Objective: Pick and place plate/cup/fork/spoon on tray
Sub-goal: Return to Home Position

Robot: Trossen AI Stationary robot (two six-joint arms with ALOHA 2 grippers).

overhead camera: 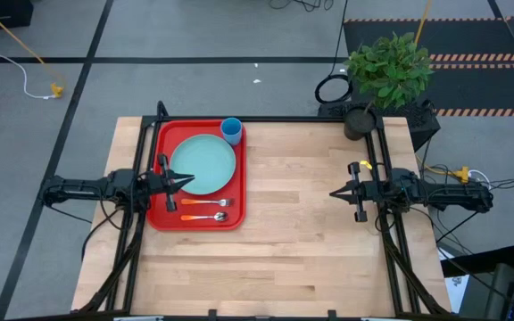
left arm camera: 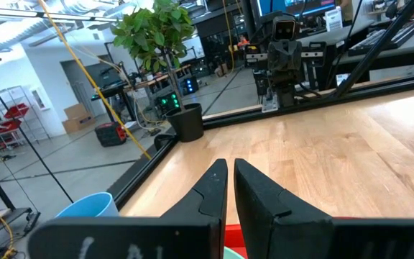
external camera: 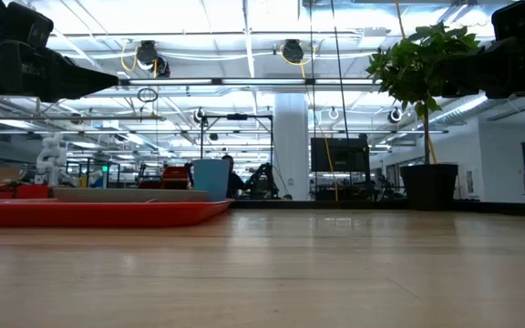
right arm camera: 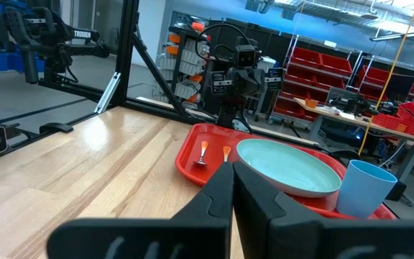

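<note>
The left arm (overhead camera: 83, 189) reaches in level from the left edge of the worktop (overhead camera: 310, 241), and the right arm (overhead camera: 444, 196) mirrors it from the right edge. Both are raised well above the surface and point inward at each other. The left end effector (overhead camera: 184, 183) has its two fingers (left arm camera: 210, 191) drawn nearly together, gripping nothing. The right end effector (overhead camera: 337, 193) shows the same, its fingers (right arm camera: 218, 194) pressed close and empty.

At the frame's centre foreground the left gripper (left arm camera: 230, 165) has its two dark fingers almost together, a thin slit between them, above the wooden table (left arm camera: 322, 158). The blue cup (left arm camera: 85, 206) shows in the near corner beside them. In the background, at the table's far edge, stand a potted plant (left arm camera: 157, 43) and the right arm (left arm camera: 286, 54).
</note>
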